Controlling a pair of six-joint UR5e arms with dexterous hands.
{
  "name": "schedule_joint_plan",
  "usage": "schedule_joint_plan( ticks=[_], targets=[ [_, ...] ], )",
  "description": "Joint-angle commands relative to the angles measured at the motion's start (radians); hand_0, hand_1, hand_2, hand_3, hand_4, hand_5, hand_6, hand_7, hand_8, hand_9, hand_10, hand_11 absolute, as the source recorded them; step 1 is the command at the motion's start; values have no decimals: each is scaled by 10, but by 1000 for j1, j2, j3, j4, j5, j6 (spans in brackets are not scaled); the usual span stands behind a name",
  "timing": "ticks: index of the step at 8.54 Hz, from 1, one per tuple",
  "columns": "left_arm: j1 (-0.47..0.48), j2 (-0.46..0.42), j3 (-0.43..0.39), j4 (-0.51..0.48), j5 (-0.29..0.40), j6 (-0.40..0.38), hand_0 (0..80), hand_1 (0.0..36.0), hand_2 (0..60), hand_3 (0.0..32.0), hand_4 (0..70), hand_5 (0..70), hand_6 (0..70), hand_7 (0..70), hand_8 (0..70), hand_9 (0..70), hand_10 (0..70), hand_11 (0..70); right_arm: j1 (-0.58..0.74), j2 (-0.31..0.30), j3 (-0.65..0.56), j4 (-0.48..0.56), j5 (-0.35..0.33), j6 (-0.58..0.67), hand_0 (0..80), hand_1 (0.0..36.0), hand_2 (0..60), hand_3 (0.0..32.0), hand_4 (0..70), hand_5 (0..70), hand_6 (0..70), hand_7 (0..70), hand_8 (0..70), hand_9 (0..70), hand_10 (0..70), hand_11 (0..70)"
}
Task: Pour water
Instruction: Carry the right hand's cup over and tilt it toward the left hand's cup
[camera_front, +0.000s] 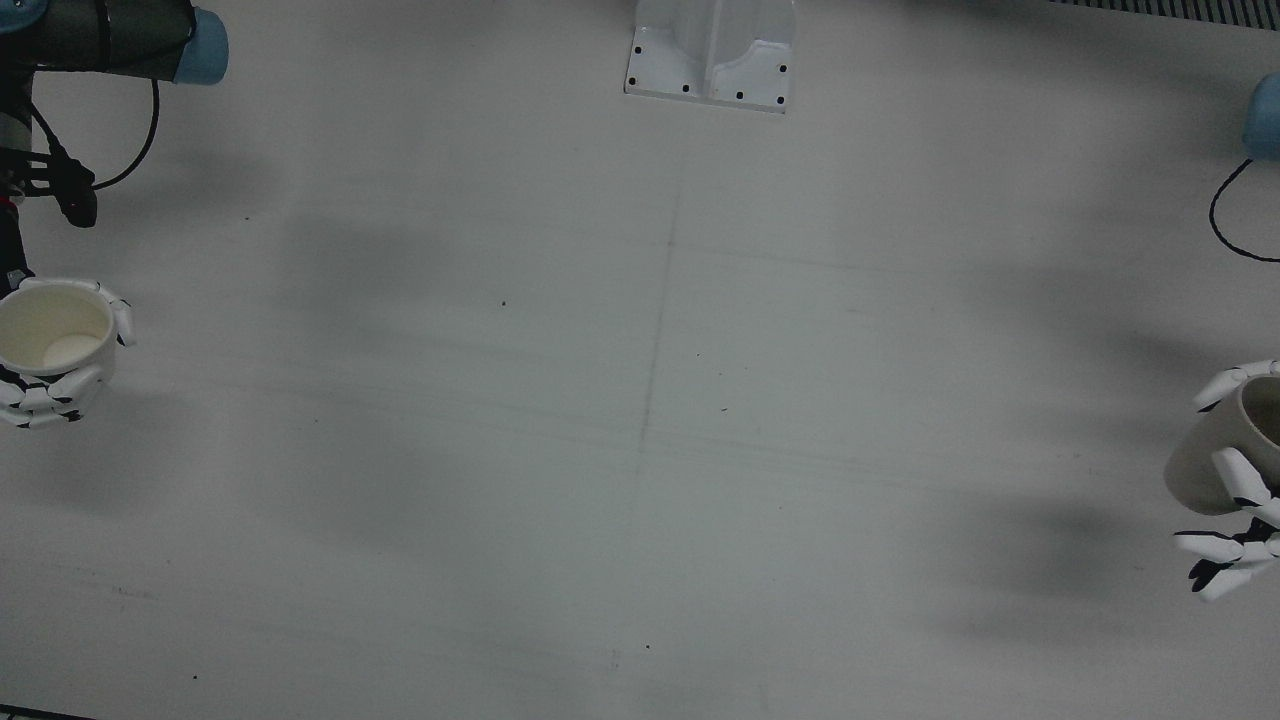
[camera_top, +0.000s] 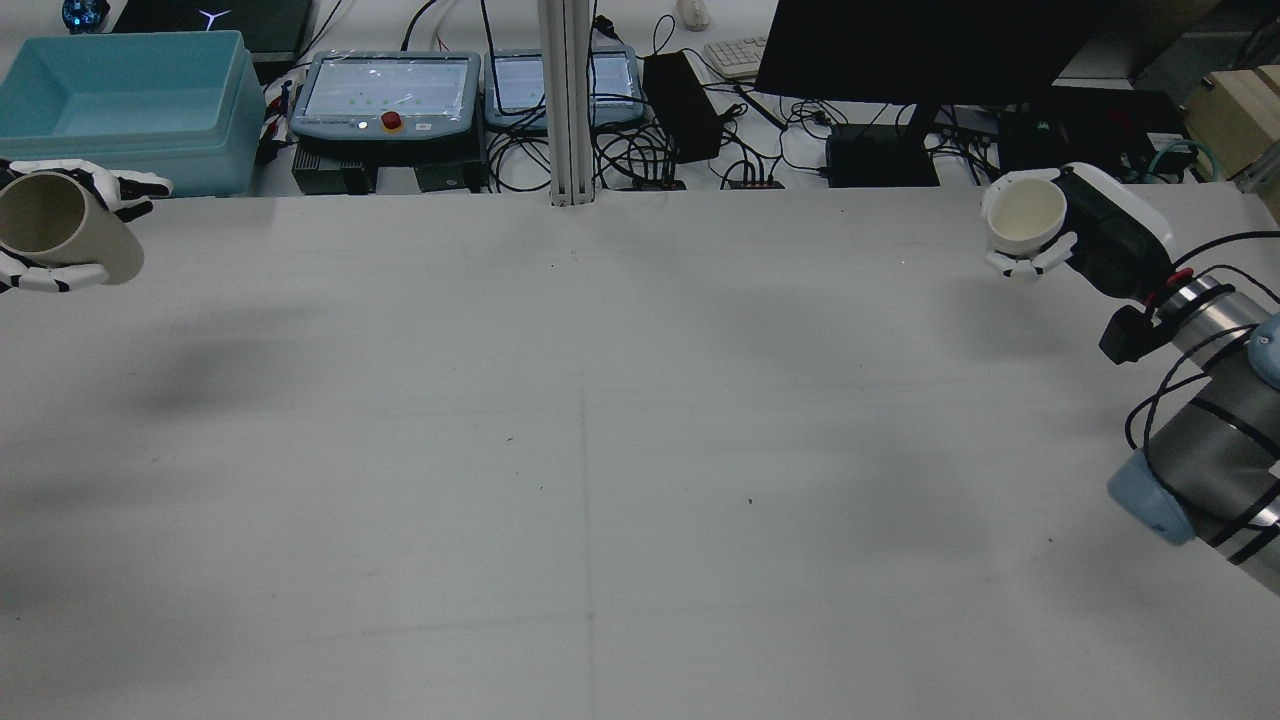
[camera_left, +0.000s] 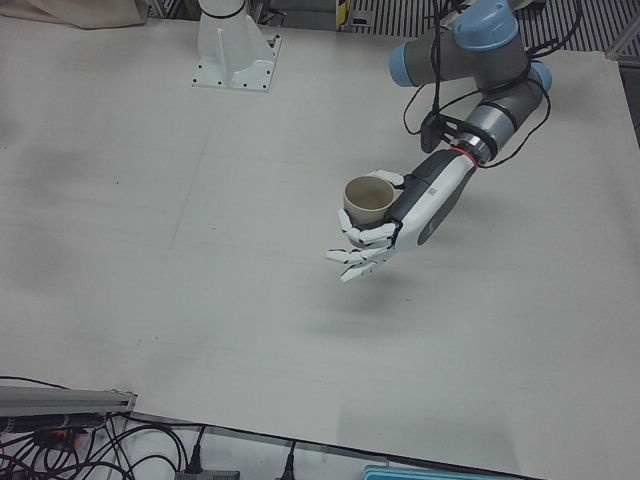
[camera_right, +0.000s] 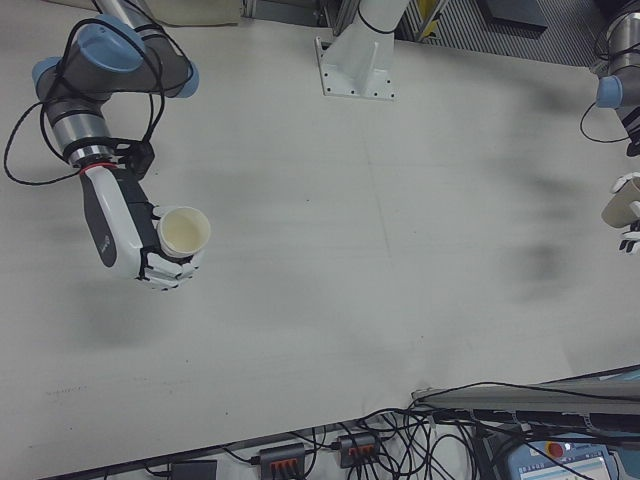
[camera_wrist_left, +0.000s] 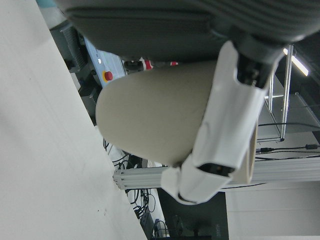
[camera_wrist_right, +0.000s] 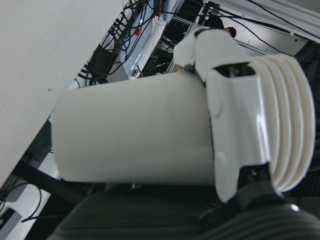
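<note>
My right hand (camera_front: 45, 400) is shut on a white cup (camera_front: 55, 330) at the far left of the front view. The cup stands upright with its mouth up and a pale inside. The right-front view shows the same cup (camera_right: 184, 232) in that hand (camera_right: 135, 240), above the table. My left hand (camera_front: 1240, 500) is shut on a tan cup (camera_front: 1205, 465) at the front view's right edge. That cup is tilted, with part of its mouth cut off there. In the rear view the tan cup (camera_top: 70, 240) is far left and the white cup (camera_top: 1025, 215) far right.
A wide grey table (camera_front: 640, 400) lies between the two hands. The white pedestal base (camera_front: 712, 55) stands at the robot's side. Beyond the far edge are a teal bin (camera_top: 120, 100), control tablets (camera_top: 385, 90), a dark monitor (camera_top: 930, 50) and cables.
</note>
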Motion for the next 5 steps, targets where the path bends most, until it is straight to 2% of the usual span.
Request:
schedule_joint_plan(
  ticks=[1,2,3,4,5],
  targets=[
    [183,-182,192,11,-48,47,800,360,600,0,587,700,240,237,113,101,52,115,18,292,92,-317,61,32,800,360,600,0,700,700,676,700,459,602,484,700],
    [267,-222,274,-6,-48,47,800,360,600,0,584,700,237,232,112,98,51,113,19,360,95,-358,61,29,800,360,600,0,700,700,699,700,468,613,496,700],
    [338,-226,340,-37,-48,43,800,360,600,0,604,700,249,234,114,96,49,110,18,444,96,-418,61,24,800,360,600,0,700,700,700,700,479,628,504,700],
    [358,-261,407,-54,-48,44,800,360,600,0,633,700,262,240,117,98,46,104,13,571,95,-485,56,-20,800,360,600,0,700,700,700,700,485,635,507,700],
    [369,-275,426,-52,-44,46,800,360,600,0,633,700,260,236,114,92,36,89,13,750,73,-571,52,-149,800,360,600,0,700,700,700,700,478,626,496,700]
  ],
)
